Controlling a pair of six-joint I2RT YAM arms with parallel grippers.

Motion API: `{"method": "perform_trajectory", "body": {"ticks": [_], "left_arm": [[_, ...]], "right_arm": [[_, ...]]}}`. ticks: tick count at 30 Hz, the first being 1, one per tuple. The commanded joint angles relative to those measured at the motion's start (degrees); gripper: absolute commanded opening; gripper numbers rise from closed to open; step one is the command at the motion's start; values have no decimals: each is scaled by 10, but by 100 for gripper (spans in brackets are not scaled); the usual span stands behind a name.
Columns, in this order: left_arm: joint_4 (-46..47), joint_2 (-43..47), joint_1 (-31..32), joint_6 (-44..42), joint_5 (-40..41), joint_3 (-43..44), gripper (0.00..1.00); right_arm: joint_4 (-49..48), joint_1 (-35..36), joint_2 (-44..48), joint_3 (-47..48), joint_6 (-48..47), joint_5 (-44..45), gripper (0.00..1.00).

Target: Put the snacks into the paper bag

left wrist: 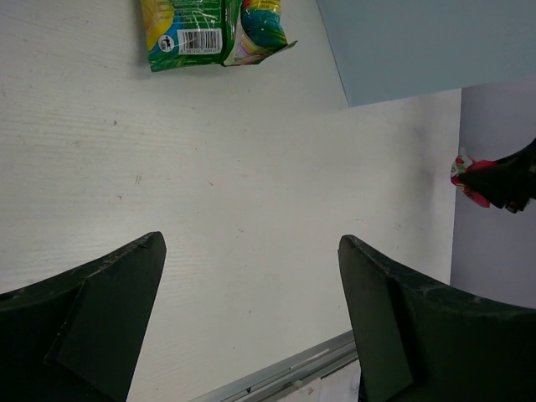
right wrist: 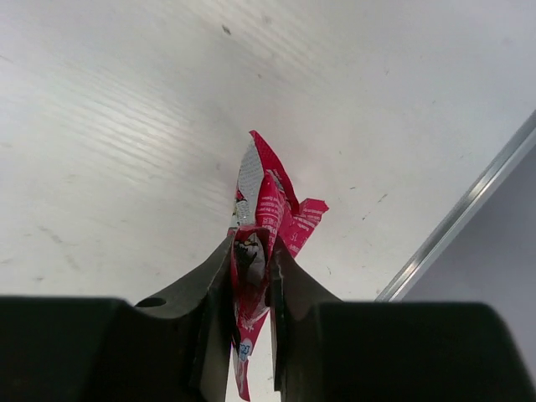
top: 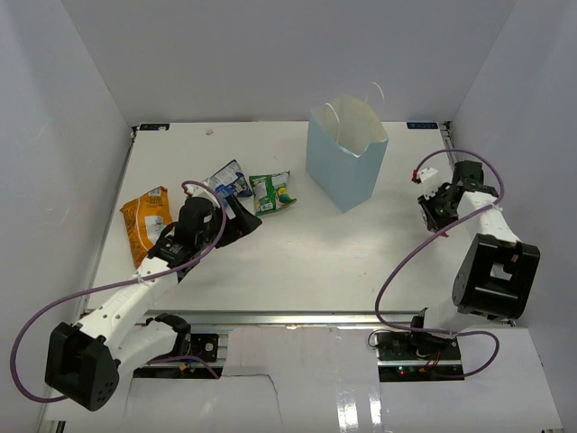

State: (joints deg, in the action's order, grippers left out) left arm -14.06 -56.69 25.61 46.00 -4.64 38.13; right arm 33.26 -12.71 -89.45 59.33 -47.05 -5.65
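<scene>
paper bag (top: 343,176) looks tippable: the right fingers (right wrist: 201,293), pinching a red packet (right wrist: 266,197) by its edge, could knock it or lose grip. left fingers (left wrist: 100,310) gape wide.

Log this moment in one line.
right gripper: jaws shut on red packet | left gripper: jaws open, empty | paper bag: upright | orange chip bag, blue-white packet, green packet: on table
</scene>
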Motion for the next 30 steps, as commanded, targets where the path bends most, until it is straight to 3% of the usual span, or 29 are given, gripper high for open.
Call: {"method": "perform_trajectory", "body": {"ticks": [1, 7, 14, 16, 19, 23, 28, 30], "left_arm": [[18, -2, -1, 6, -14, -7, 94], [22, -16, -1, -4, -20, 1, 94], [34, -26, -1, -1, -28, -2, 94], [37, -27, -1, 0, -31, -1, 94], [36, -30, -1, 0, -32, 4, 94], [27, -26, -1, -1, -29, 8, 93], [18, -15, -1, 7, -23, 5, 94], [18, -11, -1, 9, -22, 5, 93]], "right_arm": [[59, -10, 71, 56, 49, -160, 8], [57, -10, 123, 199, 163, -348, 8], [-84, 40, 109, 360, 350, -487, 8], [-114, 67, 97, 392, 398, -482, 8], [-118, 157, 60, 425, 395, -435, 8], [-138, 210, 9, 449, 387, -303, 8], [-145, 227, -55, 477, 362, -212, 8], [-144, 231, -67, 477, 345, -202, 12]]}}
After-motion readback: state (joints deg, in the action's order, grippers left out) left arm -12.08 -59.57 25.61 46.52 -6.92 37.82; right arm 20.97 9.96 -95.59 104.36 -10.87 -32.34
